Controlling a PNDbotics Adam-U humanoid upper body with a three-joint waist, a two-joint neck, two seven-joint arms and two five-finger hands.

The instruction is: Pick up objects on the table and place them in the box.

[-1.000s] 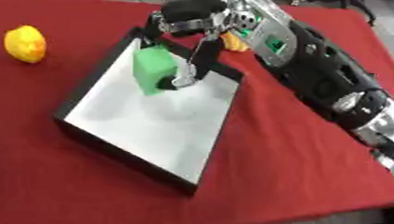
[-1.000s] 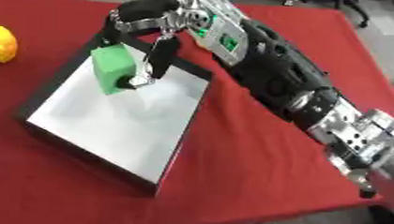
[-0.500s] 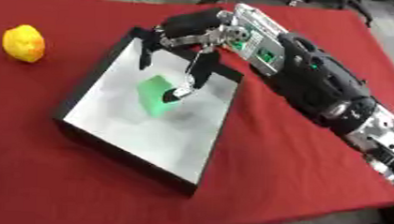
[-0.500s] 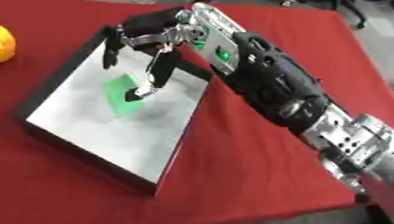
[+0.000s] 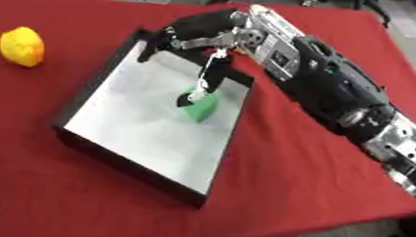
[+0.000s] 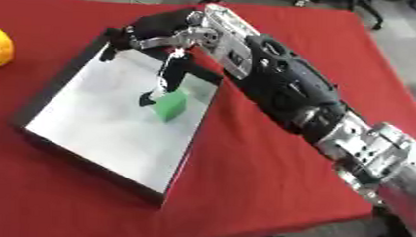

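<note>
Green block (image 6: pixel 170 106) is out of the right hand (image 5: pixel 200 35) now: 1.0 s ago it sits high near the box's far wall between the fingers, 0.5 s ago it is lower in the box under the fingertips, now it lies on the white floor of the box (image 5: pixel 131 122), nearer the right wall. Right hand fingers spread open and straighter than before, no longer curled round the block; one long finger (image 5: pixel 209 76) points down with its tip at the block's upper left edge, touching or just beside, cannot tell. Other fingers are now out over the far left corner of the box.
</note>
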